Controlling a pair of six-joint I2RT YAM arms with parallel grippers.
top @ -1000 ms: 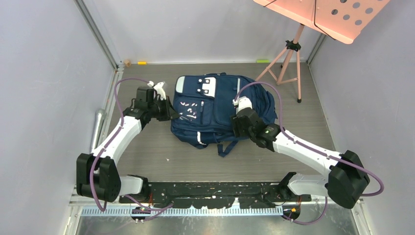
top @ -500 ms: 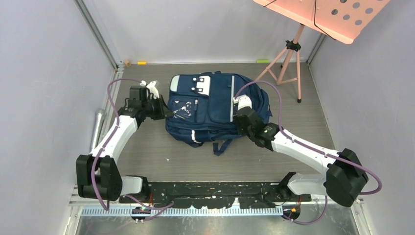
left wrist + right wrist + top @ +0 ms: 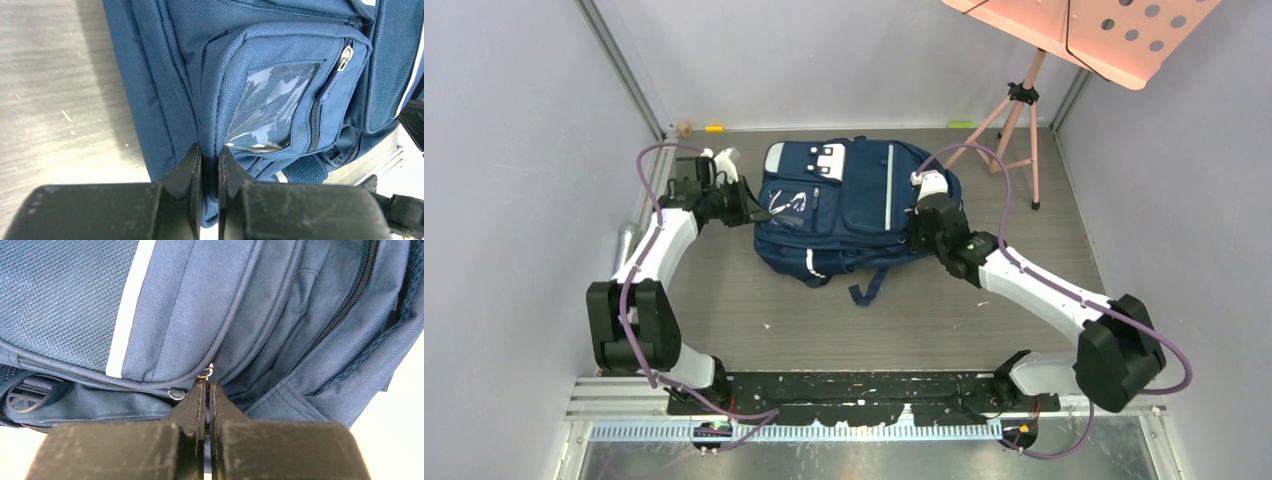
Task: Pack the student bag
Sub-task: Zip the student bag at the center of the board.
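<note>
The large navy blue fabric student bag (image 3: 849,215) lay on the grey wood-grain table (image 3: 924,310), left of the pink tripod stand (image 3: 1016,110); the left gripper (image 3: 209,154) pinched its edge farthest from that stand; the right gripper (image 3: 207,385) clamped the bag at a zip ring (image 3: 205,373) on its stand-side edge.

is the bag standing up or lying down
Lying down: the student bag rests flat on the table, front pockets facing up.

Bright, even light; soft shadows.

Lab cell: plain panel walls (image 3: 824,60), aluminium rail (image 3: 824,431).
</note>
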